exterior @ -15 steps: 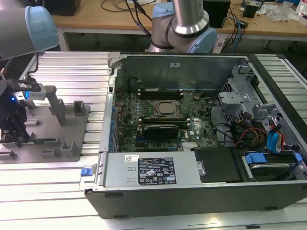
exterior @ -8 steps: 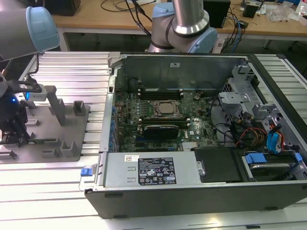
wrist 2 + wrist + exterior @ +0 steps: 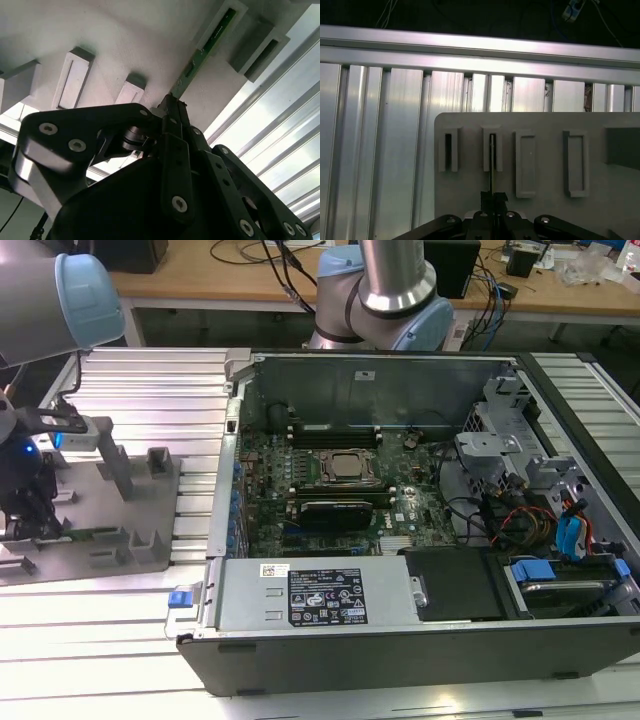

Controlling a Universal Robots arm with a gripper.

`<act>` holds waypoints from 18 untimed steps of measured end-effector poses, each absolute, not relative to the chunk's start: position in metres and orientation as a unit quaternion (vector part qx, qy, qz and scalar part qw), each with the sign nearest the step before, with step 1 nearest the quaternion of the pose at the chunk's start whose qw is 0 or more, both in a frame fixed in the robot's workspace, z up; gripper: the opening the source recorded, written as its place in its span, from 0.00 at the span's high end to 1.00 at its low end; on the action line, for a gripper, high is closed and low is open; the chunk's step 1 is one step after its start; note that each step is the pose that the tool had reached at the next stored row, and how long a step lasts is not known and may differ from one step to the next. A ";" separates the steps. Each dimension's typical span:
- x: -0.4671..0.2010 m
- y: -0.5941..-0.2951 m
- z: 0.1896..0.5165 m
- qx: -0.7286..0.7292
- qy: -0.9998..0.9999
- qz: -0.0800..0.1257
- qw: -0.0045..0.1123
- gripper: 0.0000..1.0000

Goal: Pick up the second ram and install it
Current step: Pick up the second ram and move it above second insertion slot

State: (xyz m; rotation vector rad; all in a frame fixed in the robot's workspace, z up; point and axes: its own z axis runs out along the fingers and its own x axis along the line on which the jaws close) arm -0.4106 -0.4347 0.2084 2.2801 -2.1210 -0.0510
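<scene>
In the first wrist view, the gripper (image 3: 493, 196) was clamped on the second ram (image 3: 492, 165)'s middle. In the exterior view, the ram (image 3: 92, 533) stretched toward its three o'clock.

My arm (image 3: 395, 270) is silver-grey tubing with pale blue joint caps (image 3: 90, 290). My pincer (image 3: 172, 102) is matte black, built of flat linked bars pinned with round silver screws (image 3: 179, 202).

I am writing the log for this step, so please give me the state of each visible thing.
second ram: on edge, far end in a grey holder block, gripped around the middle.
hand: shut on the second ram.
computer case: lying flat, side open.
neighbouring holder slot: empty.
</scene>
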 end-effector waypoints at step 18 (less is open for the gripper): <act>-0.410 -0.435 0.214 0.700 -0.714 -0.017 0.013 0.91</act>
